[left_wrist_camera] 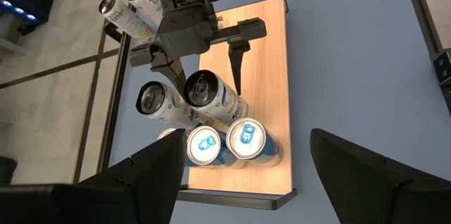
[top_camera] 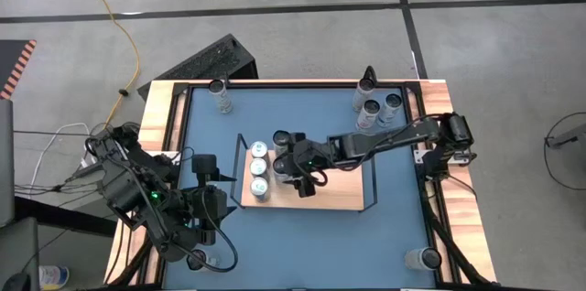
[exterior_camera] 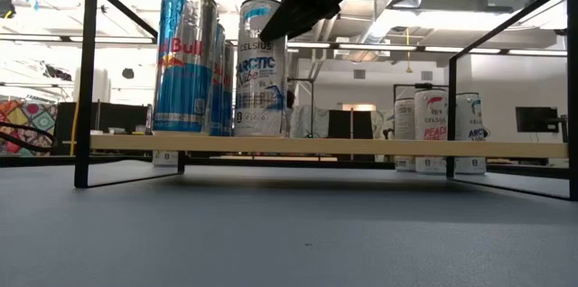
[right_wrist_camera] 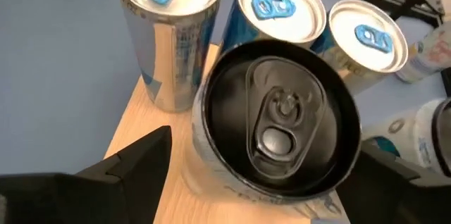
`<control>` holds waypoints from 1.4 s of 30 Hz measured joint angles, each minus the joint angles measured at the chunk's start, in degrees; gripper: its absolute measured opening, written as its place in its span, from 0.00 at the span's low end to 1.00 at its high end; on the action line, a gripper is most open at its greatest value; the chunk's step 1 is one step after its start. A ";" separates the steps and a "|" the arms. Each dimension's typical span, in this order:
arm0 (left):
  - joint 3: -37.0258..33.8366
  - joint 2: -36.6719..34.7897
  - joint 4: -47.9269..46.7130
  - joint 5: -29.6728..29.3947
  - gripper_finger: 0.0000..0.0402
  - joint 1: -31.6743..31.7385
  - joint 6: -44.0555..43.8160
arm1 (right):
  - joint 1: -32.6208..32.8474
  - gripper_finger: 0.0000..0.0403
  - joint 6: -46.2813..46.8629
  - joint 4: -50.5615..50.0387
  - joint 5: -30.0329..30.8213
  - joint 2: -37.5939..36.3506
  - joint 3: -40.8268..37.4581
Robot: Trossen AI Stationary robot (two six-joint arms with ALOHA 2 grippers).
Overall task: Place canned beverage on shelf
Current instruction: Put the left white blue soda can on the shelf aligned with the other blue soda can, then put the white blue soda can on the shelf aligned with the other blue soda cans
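Overhead, shows a blue tabletop (top_camera: pixel 394 227) with a pale wooden border. Carries the shelf (top_camera: pixel 343 195) at its middle: a light-wood board in a thin black wire frame, with raised rails at both ends. Holds loose cans near the corners too: one single can (top_camera: pixel 220 94) at the far left, a small cluster (top_camera: pixel 380 108) at the far right, another single can (top_camera: pixel 426 257) at the near right.

Next, brings the right arm in from the right border, stretched across to the left end of the shelf. Parks the left arm high at the near-left corner, with the left claw (top_camera: pixel 201 167) off the shelf, just beside its left rail, fingers spread wide and holding nothing.

On the board's left end, lines up three silver-and-blue Red Bull cans (left_wrist_camera: pixel 246 136) in a row, upright and touching one another. Just beside them, stands the canned beverage (right_wrist_camera: pixel 282 111): a white Celsius can with a black top, upright on the wood. Has a second black-topped can (left_wrist_camera: pixel 151 98) right next to it; cannot tell whether that one stands on the board.

Finally, hangs the right claw (left_wrist_camera: pixel 209 86) over the canned beverage, one finger on each side. Leaves a gap on both sides, so spread apart and gripping nothing.
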 joint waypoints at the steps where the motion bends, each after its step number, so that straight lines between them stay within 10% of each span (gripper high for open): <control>1: 0.00 0.00 0.00 0.00 0.71 0.01 0.00 | 0.06 0.86 0.00 -0.51 0.46 0.00 0.00; 16: -2.28 0.00 -0.56 1.14 0.71 0.00 -2.37 | 0.84 0.85 8.65 -17.91 0.63 -0.02 0.00; 29: -11.37 0.04 -1.95 4.56 0.71 -7.51 -21.57 | 2.81 0.85 10.20 -27.03 0.89 -2.64 0.04; 42: -11.37 0.02 -1.33 -4.33 0.71 -9.44 -24.92 | -3.50 0.84 26.67 -40.35 28.87 -21.55 0.09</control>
